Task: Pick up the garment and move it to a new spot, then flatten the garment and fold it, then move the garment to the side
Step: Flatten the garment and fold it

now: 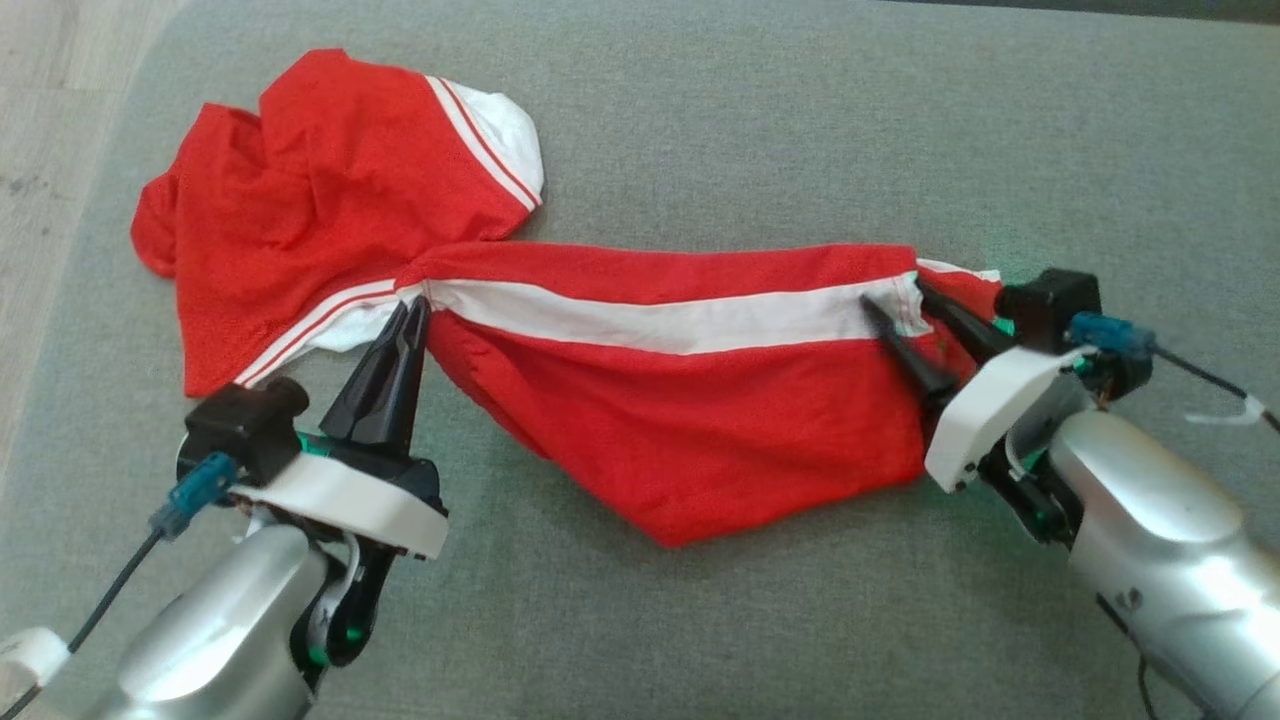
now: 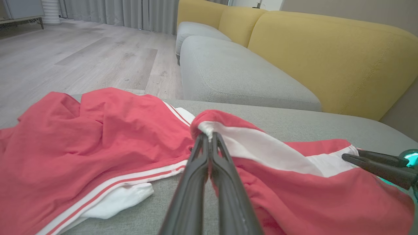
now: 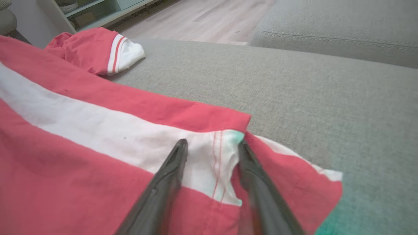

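One red-and-white garment (image 1: pixel 640 440) lay crumpled on the grey cushion (image 1: pixel 800 130). My left end effector (image 1: pixel 414 305) clenched its white band (image 1: pixel 680 325); my right end effector (image 1: pixel 892 292) stood parted astride the band's other end.

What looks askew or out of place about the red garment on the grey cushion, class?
The garment is not flat: it twists into a tight bunch at the white band where the left end effector pinches it, and the part beyond lies crumpled, one white-cuffed sleeve poking out.
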